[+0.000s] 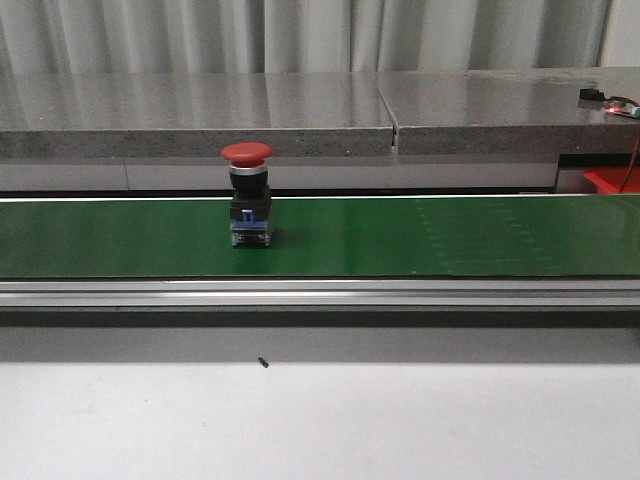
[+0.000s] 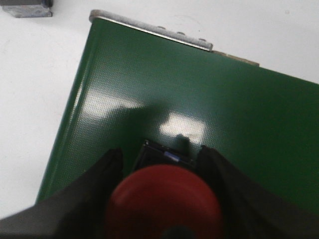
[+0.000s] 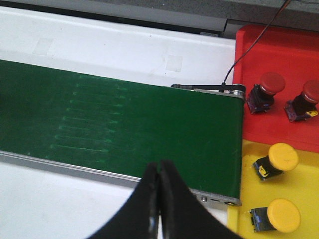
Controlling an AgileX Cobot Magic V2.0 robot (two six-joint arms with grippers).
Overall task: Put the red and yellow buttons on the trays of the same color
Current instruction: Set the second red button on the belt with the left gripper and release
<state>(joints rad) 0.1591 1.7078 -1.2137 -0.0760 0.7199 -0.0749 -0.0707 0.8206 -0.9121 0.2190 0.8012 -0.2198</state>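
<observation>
A red button [image 1: 247, 195] stands upright on the green belt [image 1: 450, 235]; no gripper shows in the front view. In the left wrist view my left gripper [image 2: 160, 154] has its fingers on either side of the black body of a red button [image 2: 164, 199], just over the belt. My right gripper [image 3: 159, 167] is shut and empty over the belt's near edge [image 3: 149, 119]. Beside the belt's right end lie a red tray [image 3: 279, 50] holding two red buttons [image 3: 264, 89] and a yellow tray [image 3: 304, 184] holding two yellow buttons [image 3: 279, 159].
A grey stone ledge [image 1: 300, 110] runs behind the belt. A corner of the red tray [image 1: 610, 180] and a small circuit board with a red wire [image 1: 610, 100] sit at the far right. White tabletop [image 1: 320, 420] lies in front of the belt's metal rail.
</observation>
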